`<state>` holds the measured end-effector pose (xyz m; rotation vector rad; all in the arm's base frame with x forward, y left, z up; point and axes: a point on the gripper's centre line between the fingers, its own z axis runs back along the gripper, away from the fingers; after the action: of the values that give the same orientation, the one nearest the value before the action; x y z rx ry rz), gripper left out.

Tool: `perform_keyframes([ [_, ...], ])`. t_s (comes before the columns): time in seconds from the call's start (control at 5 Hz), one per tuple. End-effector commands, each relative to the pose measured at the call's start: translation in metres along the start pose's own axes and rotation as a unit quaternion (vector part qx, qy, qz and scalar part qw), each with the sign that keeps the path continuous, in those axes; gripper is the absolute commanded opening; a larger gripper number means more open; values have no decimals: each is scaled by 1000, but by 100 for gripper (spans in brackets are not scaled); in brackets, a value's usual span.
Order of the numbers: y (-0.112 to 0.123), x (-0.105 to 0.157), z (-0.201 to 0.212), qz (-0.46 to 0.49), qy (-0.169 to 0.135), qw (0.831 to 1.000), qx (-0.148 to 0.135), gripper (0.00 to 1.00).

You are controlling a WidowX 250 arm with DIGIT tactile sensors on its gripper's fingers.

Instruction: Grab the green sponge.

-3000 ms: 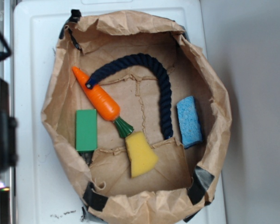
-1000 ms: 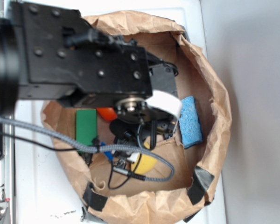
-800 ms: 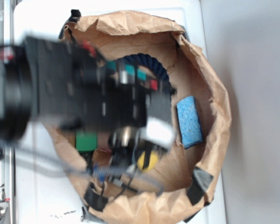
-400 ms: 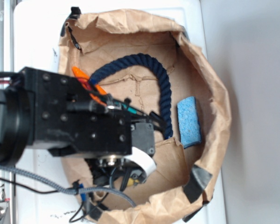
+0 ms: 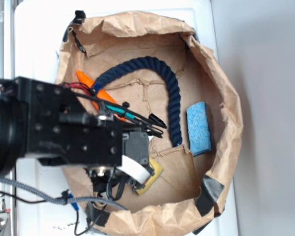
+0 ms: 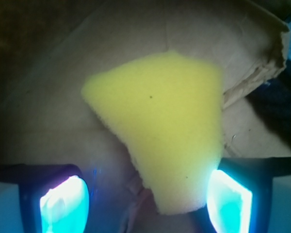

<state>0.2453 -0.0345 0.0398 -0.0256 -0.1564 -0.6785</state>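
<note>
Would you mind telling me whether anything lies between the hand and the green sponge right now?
The green sponge shows in neither view; the arm covers its side of the paper bag. The open hand has the yellow sponge between its fingers instead, so that is what it would close on.

Yellow sponge (image 6: pixel 160 141) (blue sponge (image 5: pixel 199 128), navy rope (image 5: pixel 172 98))

Black screwed arm (image 5: pixel 64 132), braided grey cable (image 5: pixel 29 191)

Rope (image 5: pixel 157 83) arcs inside bag (image 5: pixel 226 98) — porous sponge (image 5: pixel 199 128) to its right.
</note>
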Motion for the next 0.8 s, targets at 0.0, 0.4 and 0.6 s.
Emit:
perform_keyframes([
  [0.0,-1,35,-8,11,-6,1000,25,100],
  [0.4,10,49,-6,50,-1,998,25,0],
  [0.6,19,42,10,49,-5,999,7,0],
])
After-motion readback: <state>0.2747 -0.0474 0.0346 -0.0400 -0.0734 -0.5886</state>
